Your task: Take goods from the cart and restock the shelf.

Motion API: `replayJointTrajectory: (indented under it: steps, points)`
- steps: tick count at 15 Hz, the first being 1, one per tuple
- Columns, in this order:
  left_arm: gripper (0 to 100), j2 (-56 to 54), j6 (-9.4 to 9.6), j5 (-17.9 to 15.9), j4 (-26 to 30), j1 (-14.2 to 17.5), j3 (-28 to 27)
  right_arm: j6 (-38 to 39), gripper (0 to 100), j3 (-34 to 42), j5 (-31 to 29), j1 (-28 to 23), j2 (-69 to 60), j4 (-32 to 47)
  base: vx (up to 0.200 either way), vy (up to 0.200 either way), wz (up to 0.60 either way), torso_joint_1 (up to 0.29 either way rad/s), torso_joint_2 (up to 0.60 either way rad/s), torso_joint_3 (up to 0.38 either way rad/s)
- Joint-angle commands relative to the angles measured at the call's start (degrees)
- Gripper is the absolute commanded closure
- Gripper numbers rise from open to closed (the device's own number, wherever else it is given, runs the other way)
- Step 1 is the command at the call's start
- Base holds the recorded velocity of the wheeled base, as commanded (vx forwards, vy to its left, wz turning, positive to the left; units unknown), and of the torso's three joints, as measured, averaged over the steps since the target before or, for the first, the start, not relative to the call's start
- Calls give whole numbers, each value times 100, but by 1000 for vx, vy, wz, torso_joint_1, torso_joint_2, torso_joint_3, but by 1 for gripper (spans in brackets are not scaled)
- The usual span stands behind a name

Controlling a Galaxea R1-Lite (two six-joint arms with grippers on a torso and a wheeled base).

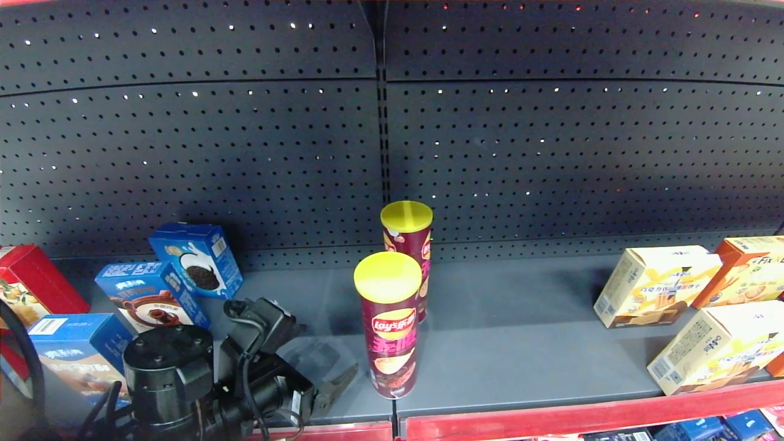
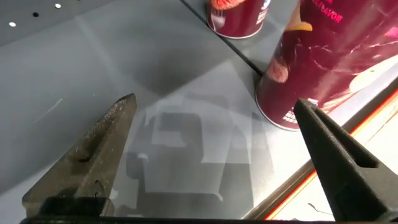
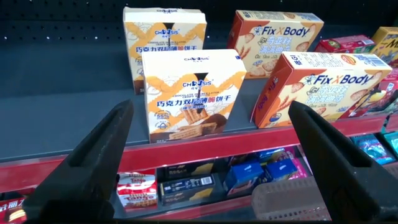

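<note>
**Moving the left gripper [image 2: 214,106] against the front maroon chip can with the yellow lid [image 1: 388,324]**

Hanging low over the bare grey metal shelf [image 1: 520,331], fingers spread wide and holding nothing. Sitting just left of the front can, upright and close to the red front lip [image 1: 551,416], with a second identical can [image 1: 407,245] directly behind it toward the perforated back panel [image 1: 551,153]. Facing the cream biscuit boxes [image 3: 186,93] and orange snack boxes [image 3: 311,81] at the shelf's right end with the right gripper [image 3: 210,112], fingers likewise wide apart and empty.

Probably adjusting the front can's place on the shelf: two cans shelved, more goods to fetch from the cart.

To do it well:
- Move the left gripper right, against the can, to push it into line; one finger tip lies just beside the can's base.
- Leave the fingers wide until well clear after the push, so as not to clip the can.
- Lift slightly before crossing the red front lip, to avoid catching it.
- Go slowly: tall, narrow and so near the edge, likely to topple outward at a hard push.
- Mind the blue cookie boxes [image 1: 196,257] close by on the left while swinging the arm out.
</note>
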Motion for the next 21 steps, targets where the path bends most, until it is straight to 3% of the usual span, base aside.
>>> replayJointTrajectory:
  steps: [1,21]
  points:
    - [0,207,0,-1,-3,3,-117,6,0,-3,-2,4,30,-4,0,0,0,0,0,0]
    - [0,576,-18,96,-12,-269,-494,6,0,23,-2,4,-14,-4,0,0,0,0,0,0]
